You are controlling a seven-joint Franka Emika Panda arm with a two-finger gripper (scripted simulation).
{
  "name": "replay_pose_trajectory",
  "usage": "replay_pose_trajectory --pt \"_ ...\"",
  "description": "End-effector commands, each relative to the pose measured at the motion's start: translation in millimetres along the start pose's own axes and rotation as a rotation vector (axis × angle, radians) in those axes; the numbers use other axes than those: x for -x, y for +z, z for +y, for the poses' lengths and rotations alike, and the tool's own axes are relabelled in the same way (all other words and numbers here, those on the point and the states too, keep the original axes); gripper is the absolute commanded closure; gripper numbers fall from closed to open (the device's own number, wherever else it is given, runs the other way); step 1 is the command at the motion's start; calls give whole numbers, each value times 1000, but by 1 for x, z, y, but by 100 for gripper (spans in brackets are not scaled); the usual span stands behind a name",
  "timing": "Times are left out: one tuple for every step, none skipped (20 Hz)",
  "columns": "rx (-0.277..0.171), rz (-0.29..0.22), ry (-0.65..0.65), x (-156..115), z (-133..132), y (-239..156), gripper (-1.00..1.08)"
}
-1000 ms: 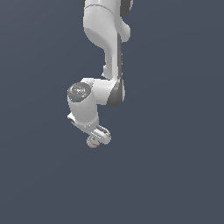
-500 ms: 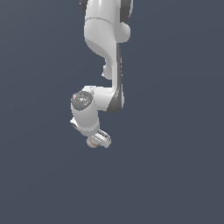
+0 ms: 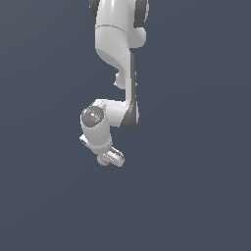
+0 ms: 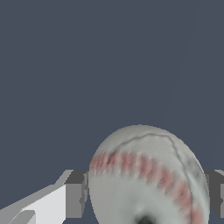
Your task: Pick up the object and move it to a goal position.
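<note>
The off-white ball with red stitch lines [image 4: 146,179] fills the lower middle of the wrist view, held between my two grey finger pads [image 4: 75,194]. In the exterior view only a small part of the ball [image 3: 103,161] shows under the white hand, mostly hidden by the fingers. My gripper [image 3: 109,159] hangs at the end of the white arm, shut on the ball, which rests on the plain dark grey ground. No goal marker shows in either view.
The white arm [image 3: 117,54] comes down from the top of the exterior view. Around it there is only uniform dark grey background.
The hand has come down over the ball, which has stayed in place. The grip on the ball is new.
</note>
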State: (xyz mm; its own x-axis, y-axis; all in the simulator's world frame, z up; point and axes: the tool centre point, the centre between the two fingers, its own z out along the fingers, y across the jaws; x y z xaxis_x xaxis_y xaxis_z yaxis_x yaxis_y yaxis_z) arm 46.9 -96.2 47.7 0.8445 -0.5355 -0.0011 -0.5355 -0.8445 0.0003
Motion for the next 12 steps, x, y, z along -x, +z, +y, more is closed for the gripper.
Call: replay_pose_trajectory --pt "0 1 0 -1 0 0 108" --pt "0 1 0 -1 0 0 108" --pt "0 1 0 -1 0 0 108" --pt "0 1 0 -1 0 0 108" --pt "0 1 0 -1 0 0 108" --pt "0 1 0 -1 0 0 108" --pt "0 0 0 0 0 0 108" --pt "0 0 0 0 0 0 108" --pt "0 0 0 -1 0 -1 108" --pt "0 0 0 -1 0 -3 108" --pt "0 0 0 -2 0 -5 108" --pt "0 0 0 -3 0 -7 108"
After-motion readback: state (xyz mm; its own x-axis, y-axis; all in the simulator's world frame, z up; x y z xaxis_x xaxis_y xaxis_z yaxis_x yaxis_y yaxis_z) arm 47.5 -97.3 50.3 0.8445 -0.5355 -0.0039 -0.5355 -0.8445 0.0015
